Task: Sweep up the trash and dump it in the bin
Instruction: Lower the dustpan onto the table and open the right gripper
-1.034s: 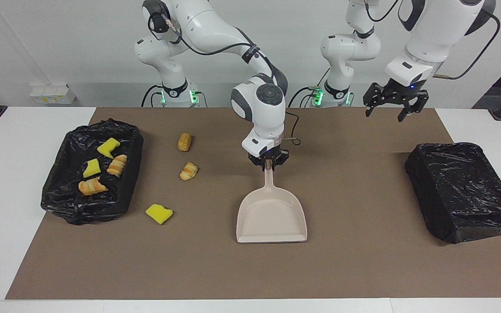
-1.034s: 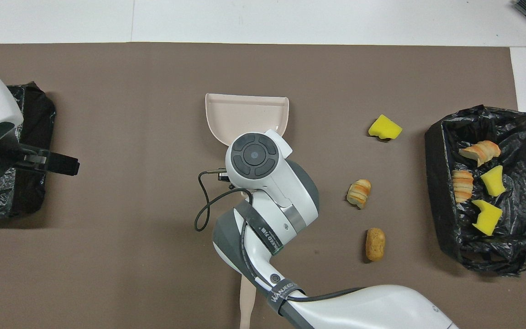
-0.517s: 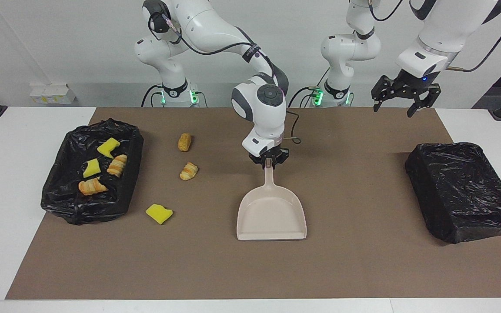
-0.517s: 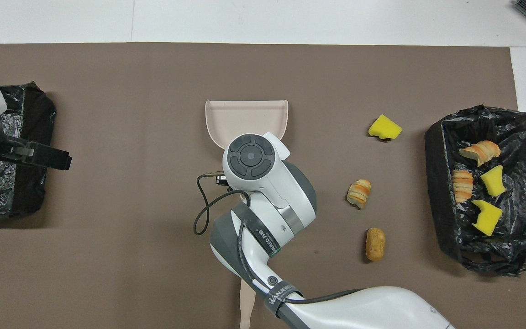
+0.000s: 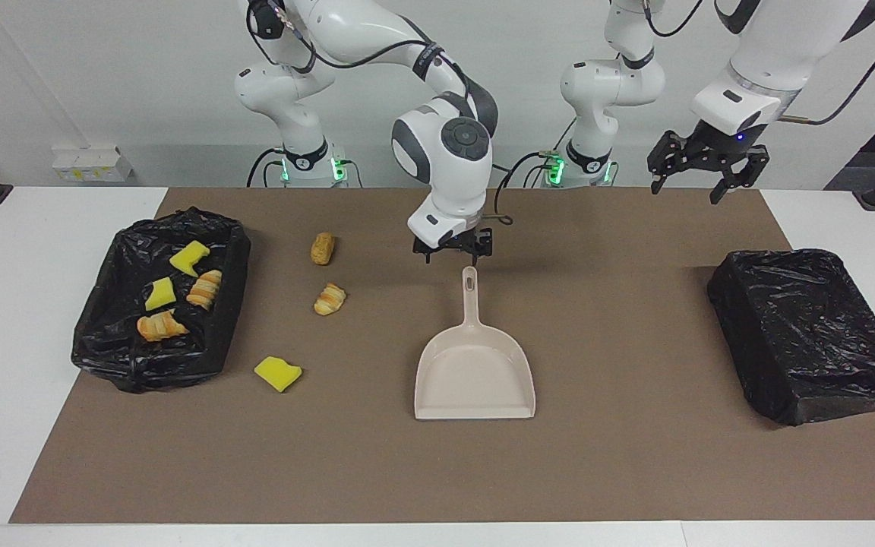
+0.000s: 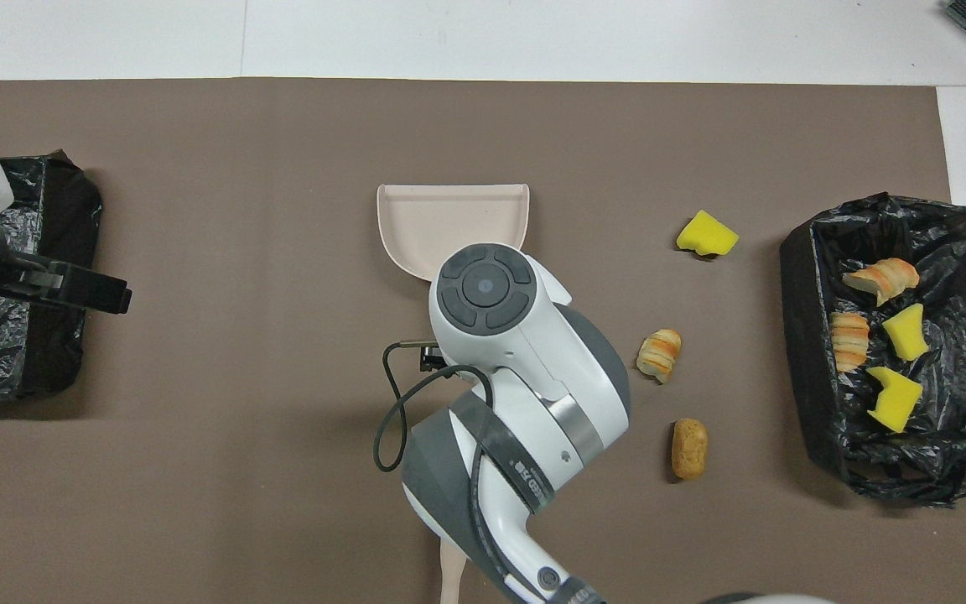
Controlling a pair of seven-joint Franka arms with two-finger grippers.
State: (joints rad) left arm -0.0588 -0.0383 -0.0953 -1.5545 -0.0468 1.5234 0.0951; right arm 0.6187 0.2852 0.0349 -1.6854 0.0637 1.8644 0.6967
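Observation:
The beige dustpan (image 5: 475, 376) (image 6: 449, 220) lies flat mid-mat, handle toward the robots. My right gripper (image 5: 456, 253) hangs open just above the handle's end and holds nothing. Three bits of trash lie on the mat toward the right arm's end: a bread roll (image 5: 322, 248) (image 6: 689, 448), a croissant (image 5: 330, 298) (image 6: 659, 354) and a yellow sponge chunk (image 5: 278, 373) (image 6: 707, 234). The black-lined bin (image 5: 103, 357) (image 6: 802, 419) beside them holds two sponge chunks and two croissant pieces. My left gripper (image 5: 699, 178) (image 6: 72, 285) waits open in the air at its own end.
A box wrapped in a black bag (image 5: 810, 334) (image 6: 22, 335) sits at the left arm's end of the brown mat (image 5: 635, 456). A beige handle (image 6: 452, 579) pokes in at the robots' edge in the overhead view.
My right gripper has opened, let go of the dustpan handle and risen above it. The dustpan stays put. The left gripper rose a little, then held still.

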